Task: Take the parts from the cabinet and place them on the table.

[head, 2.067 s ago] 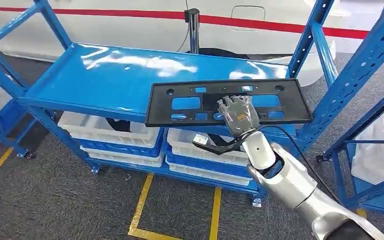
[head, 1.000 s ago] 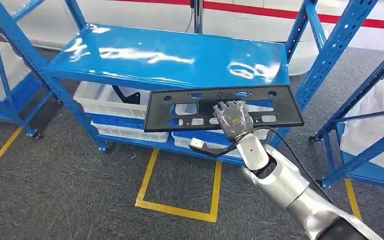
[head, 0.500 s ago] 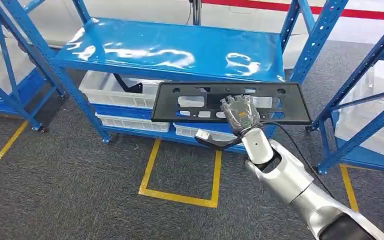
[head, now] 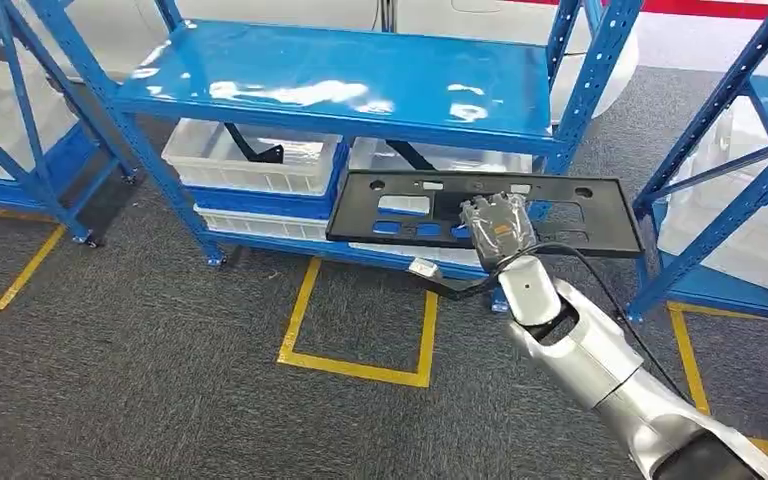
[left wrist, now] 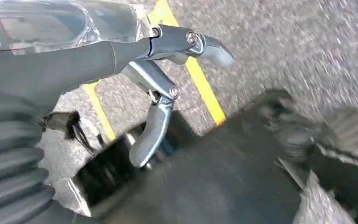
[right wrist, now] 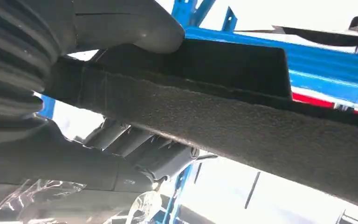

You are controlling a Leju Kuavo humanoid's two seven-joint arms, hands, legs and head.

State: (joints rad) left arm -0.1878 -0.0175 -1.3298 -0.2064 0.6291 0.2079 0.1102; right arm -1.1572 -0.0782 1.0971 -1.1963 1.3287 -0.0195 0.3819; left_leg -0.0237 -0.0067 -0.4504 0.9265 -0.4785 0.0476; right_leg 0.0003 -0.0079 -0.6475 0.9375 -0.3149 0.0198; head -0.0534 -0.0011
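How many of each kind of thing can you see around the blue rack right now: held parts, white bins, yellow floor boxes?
Black flat part held in the right hand: 1
White bins under the blue rack's shelf: 2, plus lower white ones partly hidden and not counted
Yellow taped floor box: 1
Total: 4

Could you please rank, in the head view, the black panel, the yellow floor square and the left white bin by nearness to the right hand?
1. black panel: held in the right hand.
2. yellow floor square: on the carpet, down to the hand's left.
3. left white bin: lower shelf, farthest left.
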